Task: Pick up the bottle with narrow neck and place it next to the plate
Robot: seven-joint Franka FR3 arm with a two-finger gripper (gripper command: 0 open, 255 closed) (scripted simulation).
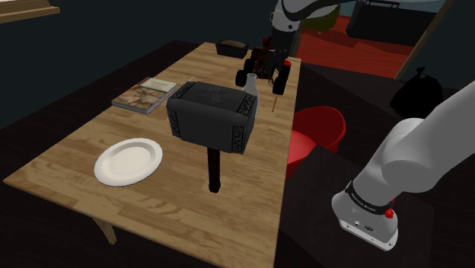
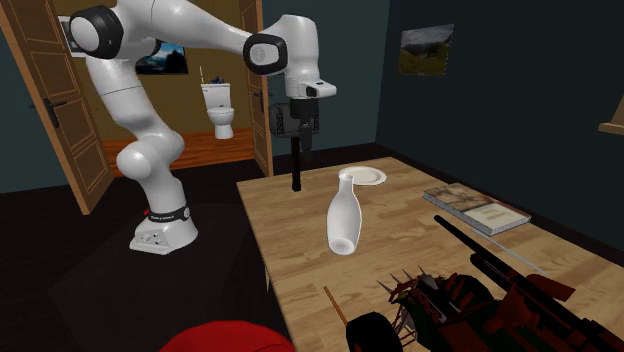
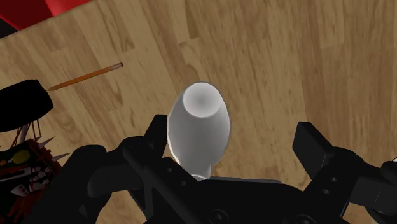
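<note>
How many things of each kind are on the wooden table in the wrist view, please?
white bottle: 1
thin orange stick: 1
spiked toy truck: 1
Total: 3

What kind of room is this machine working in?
Probably a room in a home: a wooden table set with a white plate and a book, a framed picture on the wall, and an open door leading to a toilet.
</note>
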